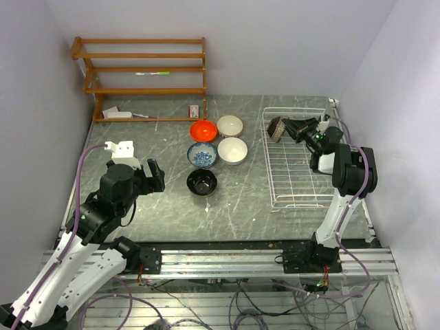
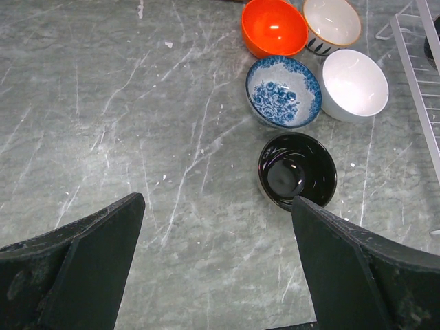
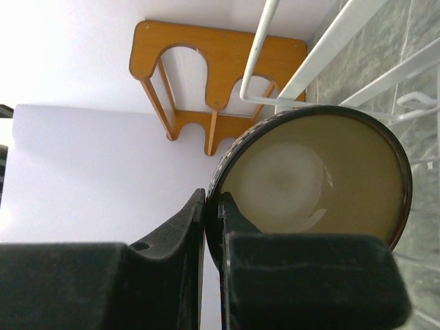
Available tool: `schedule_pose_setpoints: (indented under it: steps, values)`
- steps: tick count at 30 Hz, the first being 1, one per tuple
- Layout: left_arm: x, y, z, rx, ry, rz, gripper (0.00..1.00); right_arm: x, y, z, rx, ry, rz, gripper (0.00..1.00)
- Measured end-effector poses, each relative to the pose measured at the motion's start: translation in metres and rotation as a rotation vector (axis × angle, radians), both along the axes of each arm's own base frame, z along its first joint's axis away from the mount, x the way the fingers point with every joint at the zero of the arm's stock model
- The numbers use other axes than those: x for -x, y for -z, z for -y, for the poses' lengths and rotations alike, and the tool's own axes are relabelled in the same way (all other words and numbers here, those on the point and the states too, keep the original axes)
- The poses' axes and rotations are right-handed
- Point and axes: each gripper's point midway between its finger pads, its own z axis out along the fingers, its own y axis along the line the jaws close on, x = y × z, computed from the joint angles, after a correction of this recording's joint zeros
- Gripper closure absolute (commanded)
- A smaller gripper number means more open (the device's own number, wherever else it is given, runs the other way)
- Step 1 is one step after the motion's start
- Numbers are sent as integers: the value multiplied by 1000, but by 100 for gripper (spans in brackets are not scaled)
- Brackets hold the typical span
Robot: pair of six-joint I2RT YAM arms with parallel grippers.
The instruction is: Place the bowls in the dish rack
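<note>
Five bowls sit on the table: orange-red (image 1: 203,130), cream (image 1: 229,125), white (image 1: 232,150), blue-and-white (image 1: 202,155) and glossy black (image 1: 202,182). They also show in the left wrist view: orange-red (image 2: 273,27), cream (image 2: 332,22), white (image 2: 355,84), blue-and-white (image 2: 283,91), black (image 2: 297,169). My left gripper (image 2: 216,265) is open and empty, just near of the black bowl. My right gripper (image 3: 212,206) is shut on the rim of the brown bowl (image 3: 313,179), tan inside, held on edge at the far left end of the white wire dish rack (image 1: 297,180).
A brown wooden shelf unit (image 1: 141,75) stands at the back left against the wall, with small items on its lowest shelf. It also shows in the right wrist view (image 3: 206,65). White walls close in the left, far and right sides.
</note>
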Motion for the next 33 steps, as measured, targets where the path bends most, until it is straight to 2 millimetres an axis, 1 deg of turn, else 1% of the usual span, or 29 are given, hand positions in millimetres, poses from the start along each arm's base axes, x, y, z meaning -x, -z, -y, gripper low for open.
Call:
schedule_pose_setpoints:
  steps: [2, 7, 10, 13, 17, 19, 22, 28, 33]
  values:
    - [0, 1, 0, -2, -1, -3, 1, -5, 3, -1, -19, 10, -1, 100]
    - [1, 1, -1, -3, -6, -6, 1, -10, 4, -2, -46, 33, 24, 100]
    - [0, 1, -2, -5, -9, -5, 1, -9, 6, -2, -56, 49, 35, 100]
    - [1, 1, -2, -4, -9, -5, 1, -1, 8, -2, -61, 58, 48, 99]
    - [1, 2, -2, -4, -9, -5, 1, 10, 12, -2, -67, 69, 60, 85]
    - [1, 2, -2, -4, -9, -5, 1, 16, 15, -2, -69, 73, 59, 80]
    - [1, 2, -2, -5, -9, -5, 1, 21, 19, 0, -72, 82, 49, 76]
    - [1, 2, -2, -5, -9, -5, 1, 32, 25, 6, -75, 102, 28, 74]
    - [1, 2, -2, -5, -9, -5, 1, 38, 34, 17, -67, 134, -16, 63]
